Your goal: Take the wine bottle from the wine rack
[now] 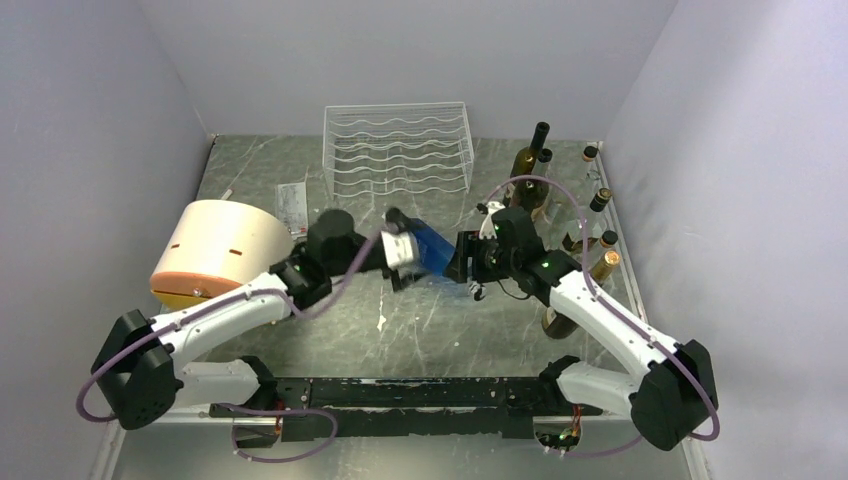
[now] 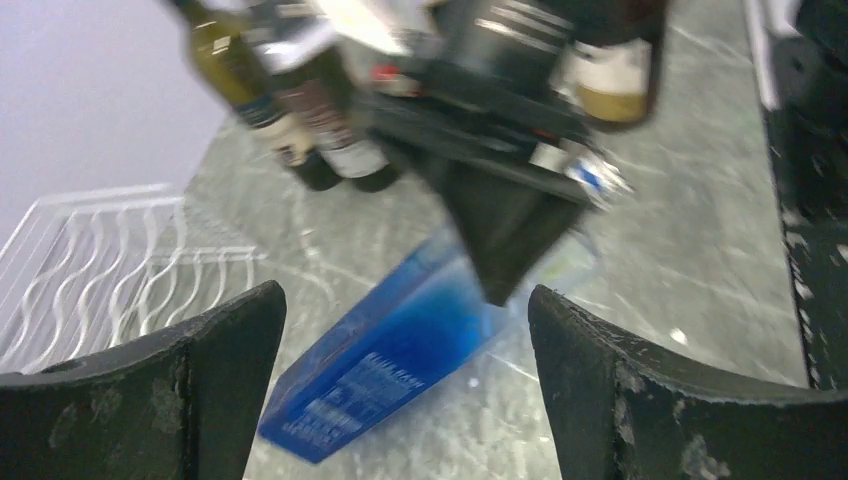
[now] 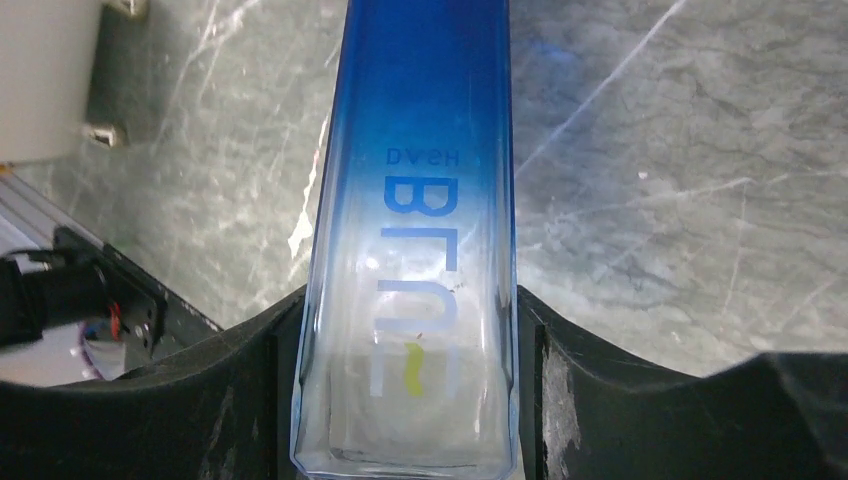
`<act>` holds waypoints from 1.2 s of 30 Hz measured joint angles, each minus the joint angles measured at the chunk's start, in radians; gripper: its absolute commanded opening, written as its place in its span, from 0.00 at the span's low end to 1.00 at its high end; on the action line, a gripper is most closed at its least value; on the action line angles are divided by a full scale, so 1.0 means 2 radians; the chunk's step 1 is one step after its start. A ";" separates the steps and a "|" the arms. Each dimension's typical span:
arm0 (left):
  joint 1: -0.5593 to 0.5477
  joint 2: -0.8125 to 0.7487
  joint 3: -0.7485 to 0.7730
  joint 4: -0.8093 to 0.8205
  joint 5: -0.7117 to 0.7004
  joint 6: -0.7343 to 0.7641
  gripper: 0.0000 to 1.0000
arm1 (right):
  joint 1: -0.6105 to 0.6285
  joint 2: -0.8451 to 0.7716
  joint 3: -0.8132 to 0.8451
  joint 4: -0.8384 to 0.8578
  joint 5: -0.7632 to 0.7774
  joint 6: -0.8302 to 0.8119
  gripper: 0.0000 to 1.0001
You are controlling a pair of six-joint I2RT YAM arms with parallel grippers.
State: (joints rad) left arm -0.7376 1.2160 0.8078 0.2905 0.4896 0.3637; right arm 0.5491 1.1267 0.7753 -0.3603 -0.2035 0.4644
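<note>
The white wire wine rack (image 1: 398, 150) stands at the back of the table, and I see no bottle on it; it also shows in the left wrist view (image 2: 90, 270). A square blue glass bottle (image 1: 432, 248) hangs tilted above the table between both grippers. My right gripper (image 1: 464, 262) is shut on its clear end (image 3: 408, 400), a finger pressed to each side. My left gripper (image 1: 400, 255) is open and faces the bottle's blue end (image 2: 400, 350), which lies ahead between its spread fingers without touching them.
Several dark wine bottles (image 1: 528, 165) stand at the back right, and one (image 1: 580, 290) stands under the right arm. A cream cylindrical drum (image 1: 215, 250) lies at the left. A paper slip (image 1: 292, 205) lies left of the rack. Walls close in on three sides.
</note>
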 measured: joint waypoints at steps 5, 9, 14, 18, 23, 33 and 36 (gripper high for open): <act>-0.092 0.001 -0.037 -0.023 -0.030 0.094 0.93 | 0.000 -0.015 0.014 -0.054 -0.031 -0.043 0.07; -0.109 0.037 -0.039 -0.029 -0.058 0.129 0.93 | 0.000 -0.016 0.014 -0.067 -0.070 -0.061 0.07; -0.121 0.079 -0.041 -0.031 -0.094 0.154 0.94 | 0.000 -0.021 0.014 -0.075 -0.100 -0.068 0.06; -0.130 0.093 -0.043 -0.024 -0.120 0.163 0.91 | 0.000 -0.024 0.017 -0.089 -0.118 -0.073 0.06; -0.134 0.099 -0.043 -0.023 -0.137 0.165 0.72 | -0.001 -0.032 0.027 -0.105 -0.125 -0.076 0.08; -0.146 0.092 -0.044 -0.024 -0.134 0.177 0.10 | -0.006 -0.043 0.045 -0.141 -0.125 -0.070 0.69; -0.146 0.077 -0.045 -0.021 -0.138 0.160 0.07 | -0.005 -0.050 0.061 -0.144 -0.119 -0.065 0.89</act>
State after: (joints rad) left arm -1.0302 1.3701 0.7174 0.2481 0.2138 0.6842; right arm 0.5400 1.0271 0.8982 -0.6479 -0.4423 0.3347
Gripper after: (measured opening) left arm 0.661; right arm 0.746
